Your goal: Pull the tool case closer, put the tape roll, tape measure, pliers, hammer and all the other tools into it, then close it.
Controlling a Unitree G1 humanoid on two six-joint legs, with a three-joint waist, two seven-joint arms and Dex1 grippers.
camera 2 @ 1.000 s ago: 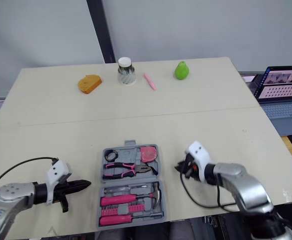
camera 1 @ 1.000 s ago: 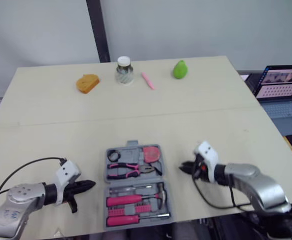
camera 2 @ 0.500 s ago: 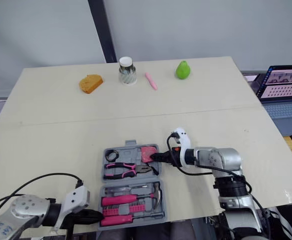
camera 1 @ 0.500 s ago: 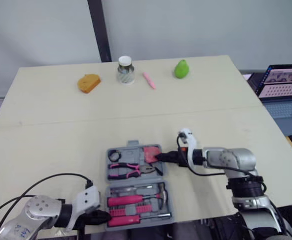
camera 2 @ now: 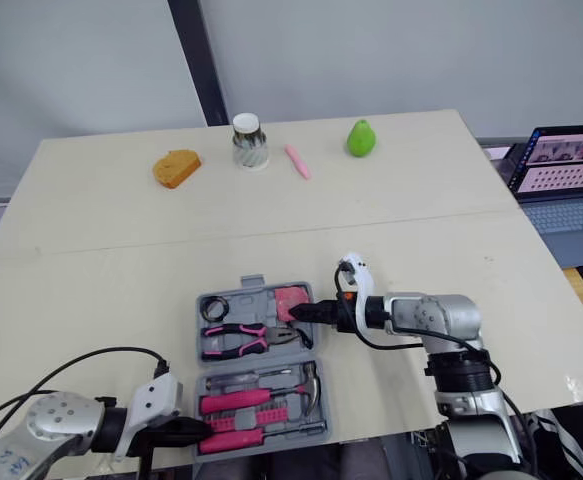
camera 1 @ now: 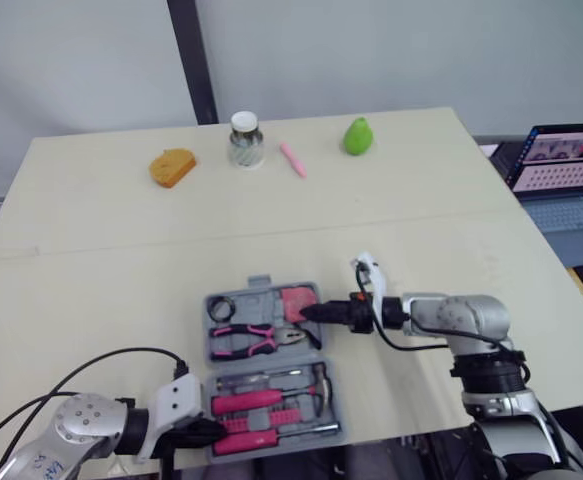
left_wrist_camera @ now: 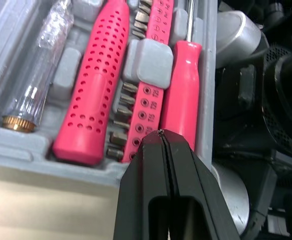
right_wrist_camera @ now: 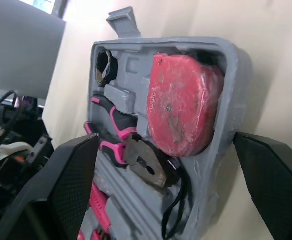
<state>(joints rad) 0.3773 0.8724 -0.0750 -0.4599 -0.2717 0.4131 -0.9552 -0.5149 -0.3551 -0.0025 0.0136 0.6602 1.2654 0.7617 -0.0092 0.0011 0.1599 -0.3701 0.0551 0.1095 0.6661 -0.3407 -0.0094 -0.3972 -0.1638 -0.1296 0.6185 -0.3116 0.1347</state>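
All tools [camera 1: 249, 402] seem seated in the open grey plastic tool case [camera 1: 261, 285]; only closing remains, right hand [camera 1: 311, 312] spread at 2 o'clock, left hand [left_wrist_camera: 162, 137] pinched together at 7 o'clock.

Both head eyes look down over the table [camera 1: 121, 220]; wrist cameras hug the tool case [camera 1: 261, 287] (shared throughout).

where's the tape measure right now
In the left eye view the tape measure sits in the far right corner of the open tool case, beyond the pliers, with the right gripper at that corner.
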